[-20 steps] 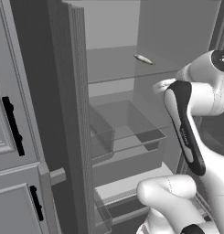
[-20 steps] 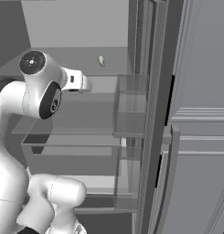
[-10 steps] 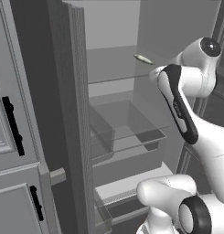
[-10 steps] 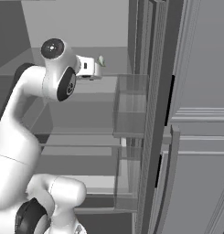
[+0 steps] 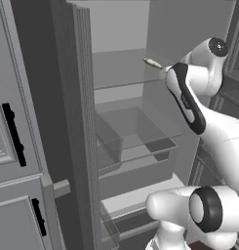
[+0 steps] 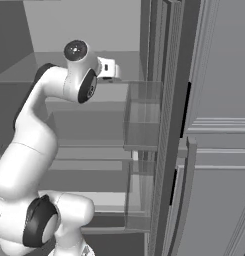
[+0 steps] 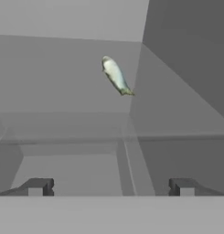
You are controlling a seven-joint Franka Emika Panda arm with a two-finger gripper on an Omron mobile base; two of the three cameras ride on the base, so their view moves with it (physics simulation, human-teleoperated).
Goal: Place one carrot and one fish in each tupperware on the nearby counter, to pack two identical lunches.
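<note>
A small pale silvery-green fish (image 5: 151, 63) lies on the upper glass shelf (image 5: 121, 80) of an open fridge. In the hand view the fish (image 7: 115, 75) sits ahead of the fingers, near the shelf's back corner. My gripper (image 7: 109, 187) is open, its two dark fingertips (image 7: 38, 186) wide apart with nothing between them, just short of the shelf's front edge. In the left base view the hand (image 5: 166, 73) is right beside the fish; in the right base view the hand (image 6: 108, 69) reaches in at shelf height. Carrot, tupperware and counter are out of view.
A clear drawer (image 5: 135, 141) sits below the shelf. One open fridge door stands on the left, beside grey cabinet doors with black handles (image 5: 13, 134). Clear door bins (image 6: 141, 115) hang on the open door at the right.
The arm has swung up and forward into the fridge, bringing the hand from below the shelf to right beside the fish. The jaws stayed open.
</note>
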